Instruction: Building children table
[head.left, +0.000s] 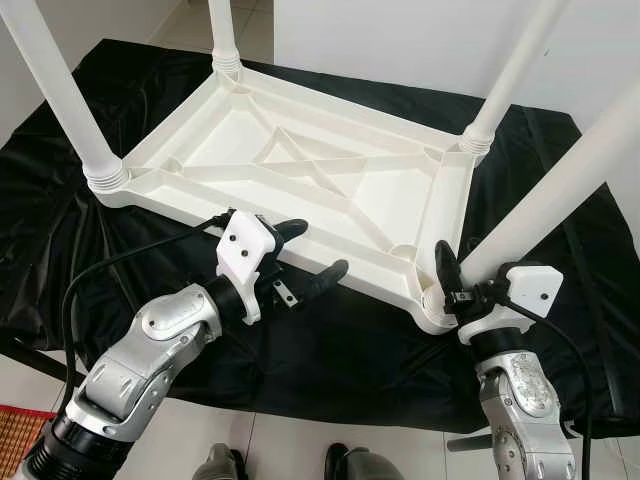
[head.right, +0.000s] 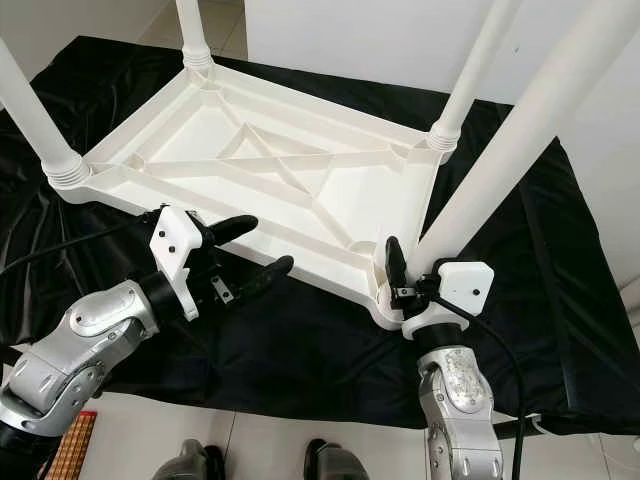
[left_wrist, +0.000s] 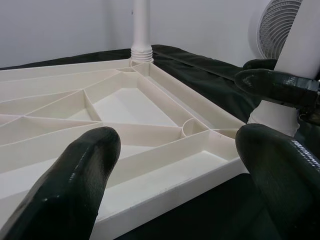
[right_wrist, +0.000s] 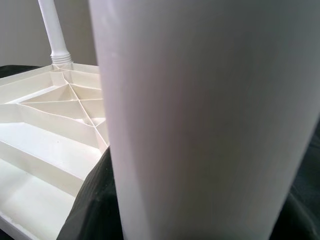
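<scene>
A white plastic table top (head.left: 385, 195) lies upside down on a black cloth, with its legs pointing up. My right gripper (head.left: 465, 285) is shut on the near-right leg (head.left: 560, 190) just above its corner socket; one black finger (head.right: 393, 255) lies against the leg's left side. In the right wrist view the leg (right_wrist: 200, 120) stands directly before the camera. My left gripper (head.left: 318, 250) is open at the top's front rim, nothing between its fingers (left_wrist: 75, 185). The near-left leg (head.left: 60, 100), far-left leg (head.left: 225, 35) and far-right leg (head.left: 510, 75) stand in their sockets.
The black cloth (head.left: 330, 360) covers a low platform that ends just in front of me. Pale floor tiles (head.left: 300, 440) and my feet (head.left: 220, 465) lie below it. A patterned rug (head.left: 20, 430) is at lower left. A white fan (left_wrist: 275, 25) stands beyond the right side.
</scene>
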